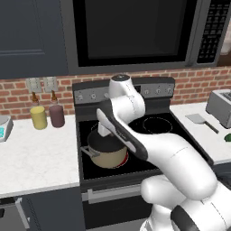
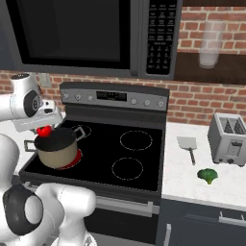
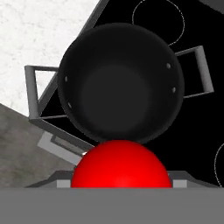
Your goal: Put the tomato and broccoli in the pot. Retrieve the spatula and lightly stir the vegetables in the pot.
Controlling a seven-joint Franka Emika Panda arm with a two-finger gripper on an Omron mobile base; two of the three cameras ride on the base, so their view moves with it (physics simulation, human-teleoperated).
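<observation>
The fingers [image 2: 44,129] clamp the small bright red round tomato [image 2: 44,130] above the rim of the round tan pot [image 2: 56,153]; centre it over the dark mouth before releasing.

The light is soft and even with almost no shadows, the small bright red round tomato [image 3: 121,165] has a pale shiny spot, the round tan-sided pot [image 3: 119,83] is dark inside, and edges look a bit blurry and blocky.
</observation>
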